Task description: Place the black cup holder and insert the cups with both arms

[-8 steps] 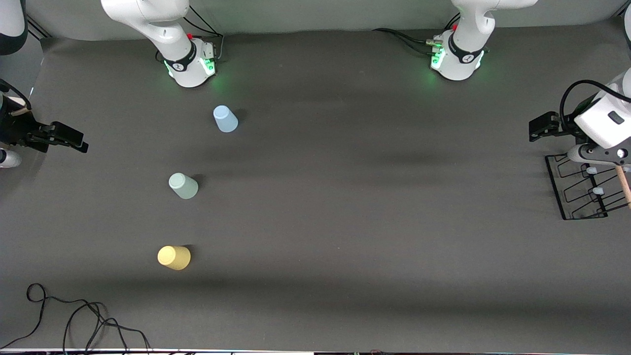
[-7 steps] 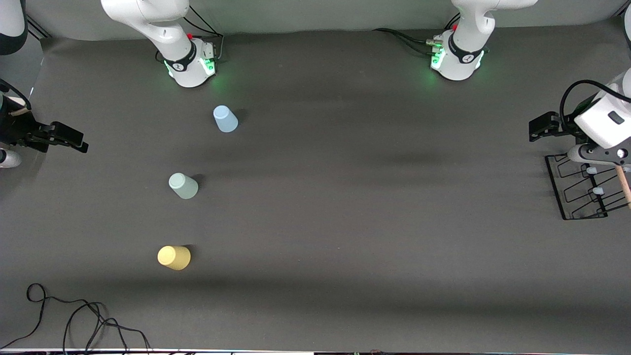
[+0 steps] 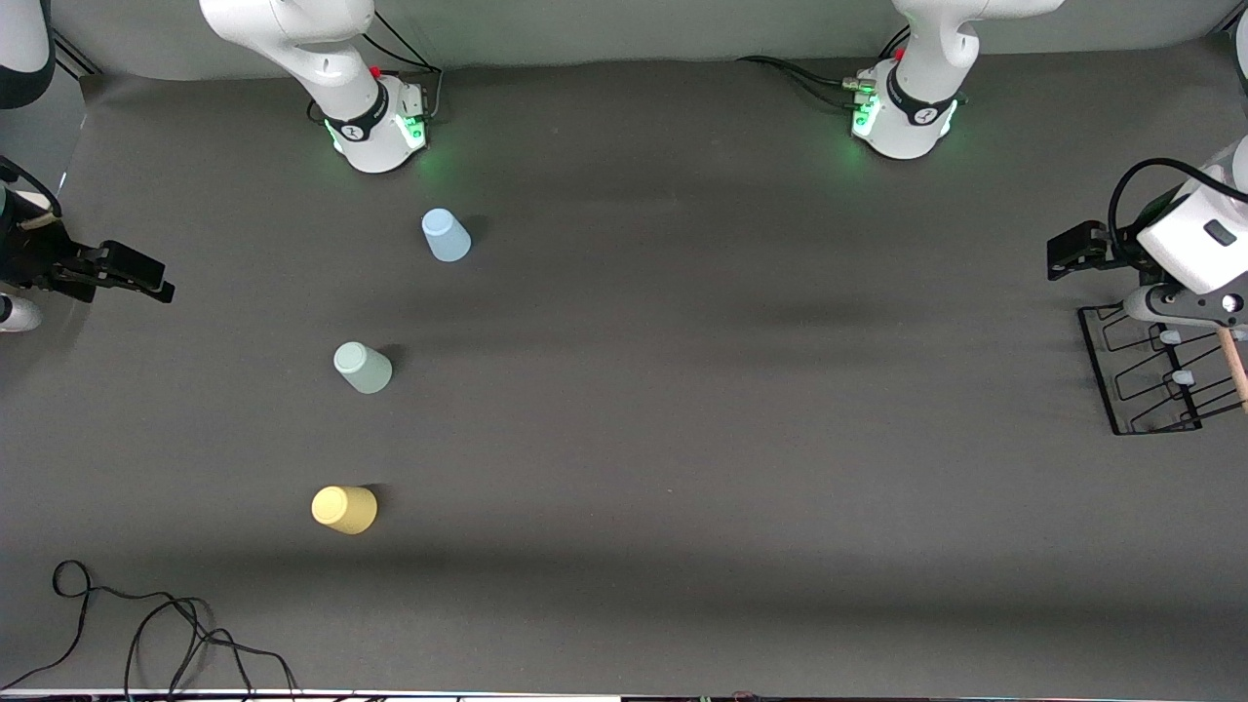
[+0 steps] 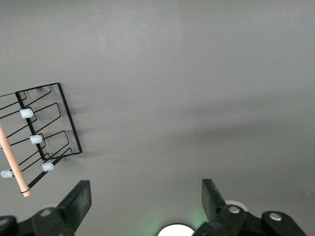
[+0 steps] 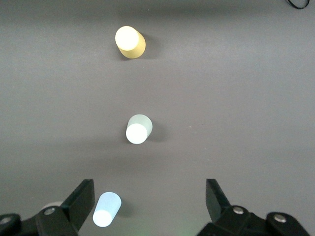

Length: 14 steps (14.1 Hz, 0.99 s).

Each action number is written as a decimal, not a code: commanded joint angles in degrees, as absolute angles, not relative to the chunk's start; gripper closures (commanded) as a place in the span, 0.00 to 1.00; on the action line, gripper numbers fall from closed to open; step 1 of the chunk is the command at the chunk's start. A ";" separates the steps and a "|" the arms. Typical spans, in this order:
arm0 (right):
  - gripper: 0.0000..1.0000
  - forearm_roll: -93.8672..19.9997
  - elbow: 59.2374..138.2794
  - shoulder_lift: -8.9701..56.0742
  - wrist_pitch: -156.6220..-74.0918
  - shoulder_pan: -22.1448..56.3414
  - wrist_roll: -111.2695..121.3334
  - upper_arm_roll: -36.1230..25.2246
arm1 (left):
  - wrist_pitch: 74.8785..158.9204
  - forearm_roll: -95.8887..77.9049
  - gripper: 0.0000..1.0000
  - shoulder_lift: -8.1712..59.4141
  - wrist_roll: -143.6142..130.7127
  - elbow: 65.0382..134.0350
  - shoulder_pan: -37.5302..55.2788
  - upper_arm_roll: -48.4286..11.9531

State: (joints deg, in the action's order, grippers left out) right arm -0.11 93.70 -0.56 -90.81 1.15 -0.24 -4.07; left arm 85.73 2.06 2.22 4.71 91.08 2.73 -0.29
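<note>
Nothing on the table has shifted since the earlier frames, and both arms look as they did then, held high at the two ends. At the left arm's end, the left gripper (image 4: 144,199) hangs with its jaws spread wide and nothing between them, over bare mat just beside the black cup holder (image 3: 1149,372), which stands at the table's edge with its wooden rod handle (image 4: 12,160) running across the top and its pale-tipped pegs (image 4: 35,139) showing. At the right arm's end, the right gripper (image 5: 147,199) is likewise released and empty, up over the mat. All upside down and well apart, the three cups stand in a loose line toward that end: the light blue cup (image 3: 446,235) nearest the robot bases, the sage green cup (image 3: 363,367) in between, the yellow cup (image 3: 344,509) nearest the front camera. Judging from this, the rack is the first worry: its wire frame is light and sits partly off the front view, so a grasp that catches the rod off-centre could tip it or swing it. Smooth tapered cups may also slip or topple if pinched too high. Covering the table is a plain dark grey mat, a loose black cable (image 3: 146,624) curls at its near corner, and a pale wall backs the bases.
</note>
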 commanded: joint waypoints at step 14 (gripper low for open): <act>0.00 0.26 93.69 -1.32 -90.27 1.67 0.97 -4.22 | 86.40 1.41 0.00 1.76 5.45 91.49 3.25 0.53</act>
State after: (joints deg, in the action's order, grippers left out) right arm -0.11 93.64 -0.60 -90.91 1.21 -0.17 -4.01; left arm 85.90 2.06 2.22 4.72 91.08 2.72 -0.23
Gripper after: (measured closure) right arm 0.000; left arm 0.000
